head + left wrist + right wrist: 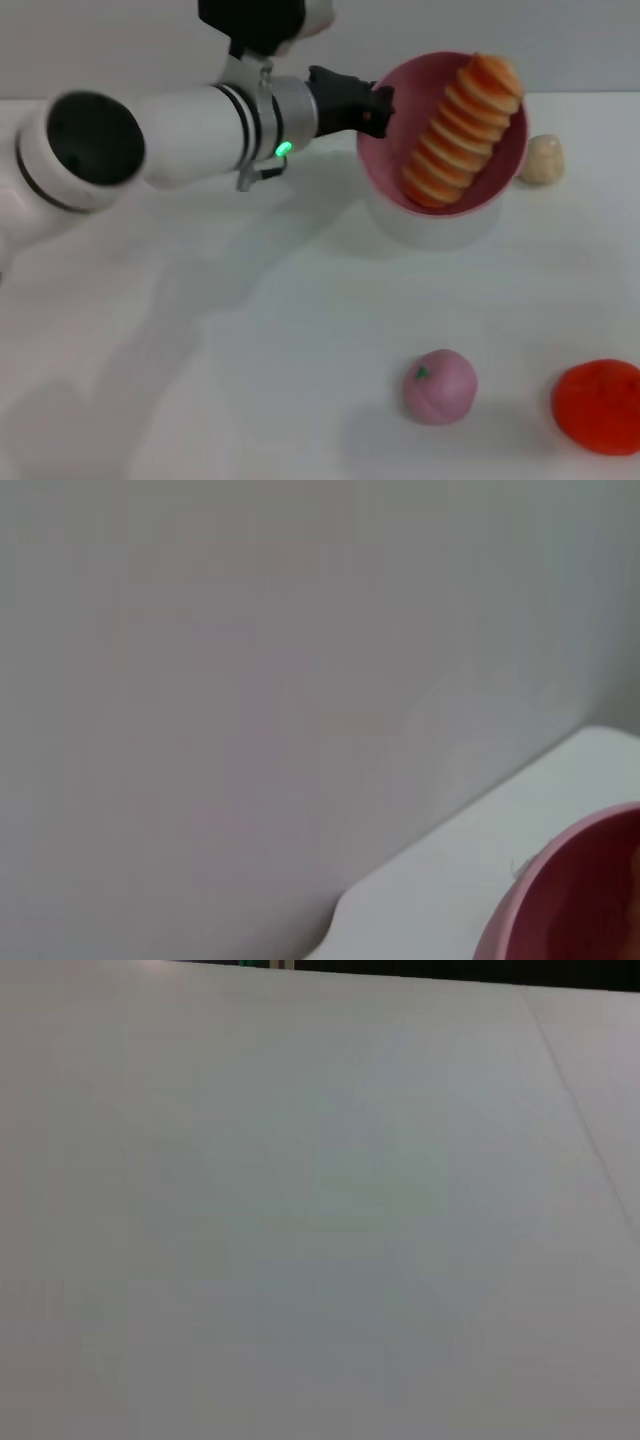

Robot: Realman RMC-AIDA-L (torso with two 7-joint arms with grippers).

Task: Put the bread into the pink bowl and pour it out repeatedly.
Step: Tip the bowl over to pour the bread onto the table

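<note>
the bread (462,131) is seen inside the pink bowl (385,150), which is gripped at its rim, lifted and tilted by the left gripper (376,108); pouring is judged underway, not finished.

striped bread (462,130) lies inside tilted, lifted pink bowl (385,160).

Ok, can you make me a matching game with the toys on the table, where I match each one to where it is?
Things:
1. bread
2. pink peach ball
3. beige lump
4. left gripper

Places:
A. on the table beside the pink bowl
B. at the bowl's rim
C. lying inside the tilted bowl
D. alone on the table, nearer the robot than the bowl, next to the orange-red toy

Pairs: 1-C, 2-D, 3-A, 4-B
</note>
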